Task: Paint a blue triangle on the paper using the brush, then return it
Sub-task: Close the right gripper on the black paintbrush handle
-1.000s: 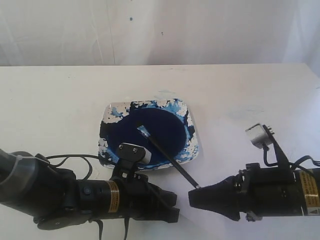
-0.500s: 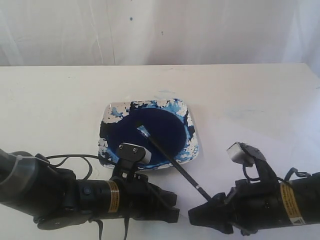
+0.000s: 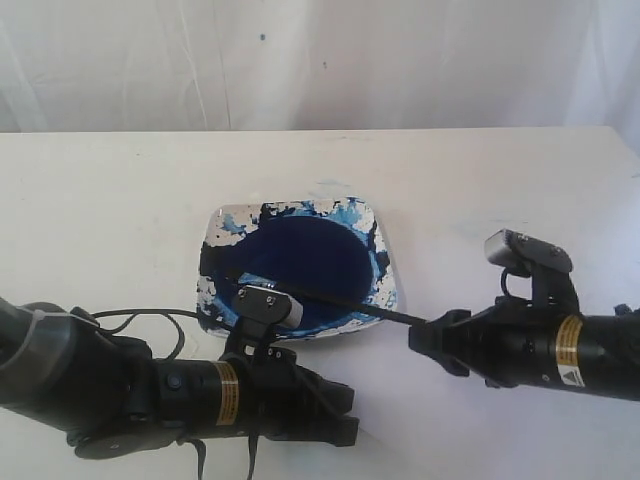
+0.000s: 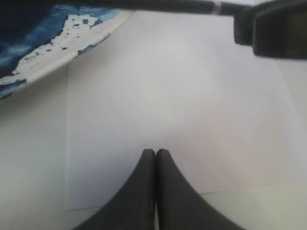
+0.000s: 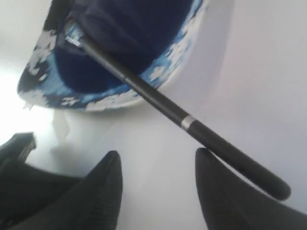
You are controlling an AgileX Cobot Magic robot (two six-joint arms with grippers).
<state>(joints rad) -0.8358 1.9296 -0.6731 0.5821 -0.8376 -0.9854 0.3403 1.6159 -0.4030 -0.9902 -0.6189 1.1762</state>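
Nearest the exterior camera, the left arm [image 3: 150, 395] lies low along the front of the white worktop [image 3: 120, 190]. The left gripper [image 4: 156, 154] has its black fingers pressed together on nothing and hovers over the paper [image 4: 168, 105], a plain white sheet spread in front of the dish.

From the right, the right arm [image 3: 560, 350] reaches in nearly level, its wrist camera standing above it. The right gripper [image 5: 156, 158] is spread wide, and the brush [image 5: 144, 93] lies just beyond its fingertips rather than between them; whether a fingertip touches the handle cannot be told.

The brush rests slantwise. Its bristle end is down in the dark navy paint [image 3: 310, 260], its black handle crosses the near rim of the square dish [image 3: 372, 228], and its silver-banded tail end juts out over the paper toward the right gripper.

The dish, blotched blue and white, sits mid-worktop. A pale curtain [image 3: 400, 60] closes off the back.
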